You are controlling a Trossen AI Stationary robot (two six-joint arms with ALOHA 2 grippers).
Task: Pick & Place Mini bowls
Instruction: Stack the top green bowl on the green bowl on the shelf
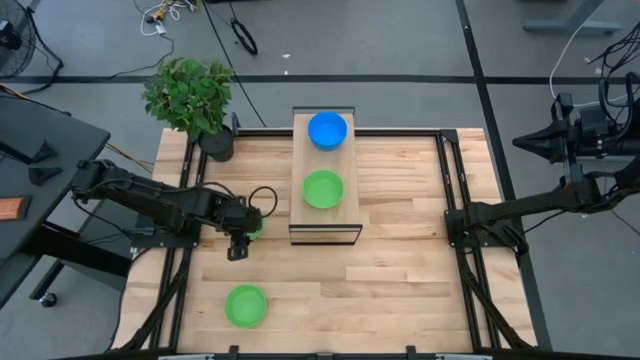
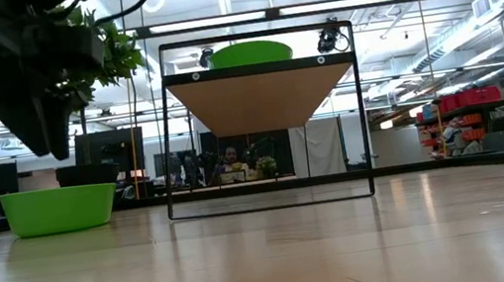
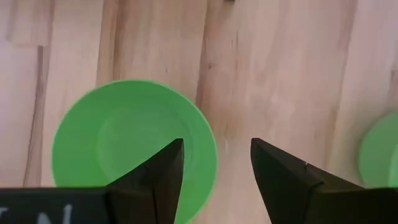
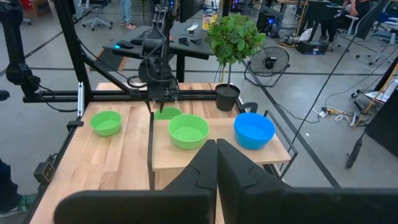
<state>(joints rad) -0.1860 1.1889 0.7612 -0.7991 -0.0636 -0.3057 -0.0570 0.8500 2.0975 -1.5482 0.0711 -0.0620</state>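
My left gripper (image 1: 244,229) (image 3: 216,158) hangs open above a green mini bowl (image 3: 124,140) (image 2: 60,208) that sits on its base on the table, left of the shelf. One finger is over the bowl's inside and the other beyond its rim, both clear of it. A second green bowl (image 1: 245,305) stands near the table's near edge. A green bowl (image 1: 322,189) and a blue bowl (image 1: 327,130) rest on the shelf top. My right gripper (image 4: 216,152) waits shut at the table's right side (image 1: 455,222). Only these bowls show.
The wooden shelf on a black frame (image 1: 325,218) stands mid-table, its top raised above the table (image 2: 265,94). A potted leafy plant (image 1: 190,95) sits at the far left corner. Black rails run along the table's left and right sides.
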